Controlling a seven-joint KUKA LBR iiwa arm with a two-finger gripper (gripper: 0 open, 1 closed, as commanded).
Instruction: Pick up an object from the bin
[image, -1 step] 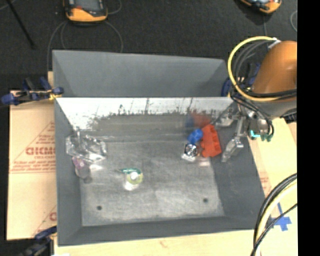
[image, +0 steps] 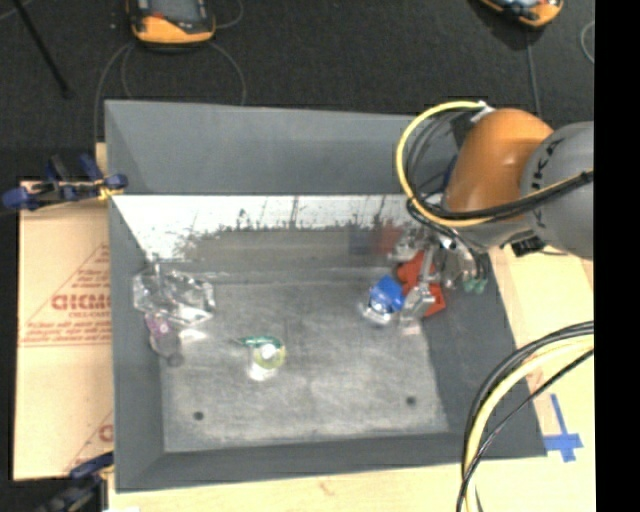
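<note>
Reaching in from the right, the arm (image: 565, 195) hangs low over the right side of the bin (image: 300, 150), its orange cover (image: 497, 160) above the right wall and a yellow cable (image: 405, 165) looped round the wrist. The gripper (image: 425, 288) is down near the floor, close to the right wall and a little nearer the back than the front. Whether it stands apart or together cannot be told, as metal parts and clutter crowd the tip.

A small blue piece (image: 385, 297) with a pale, shiny base lies on the floor just left of the gripper, against it or very nearly so; nothing shows that it is clamped. A red piece (image: 408, 268) lies right behind the blue one and shows again at the gripper's lower right side. A little green bit (image: 476, 286) sits on the gripper's far side, near the right wall.

Well apart from these, a round clear piece (image: 264, 358) with a green and white top lies near the middle of the floor, towards the front. Crumpled clear plastic (image: 178, 295) lies by the left wall, with a small purple bit (image: 158, 325) at its front edge.
</note>
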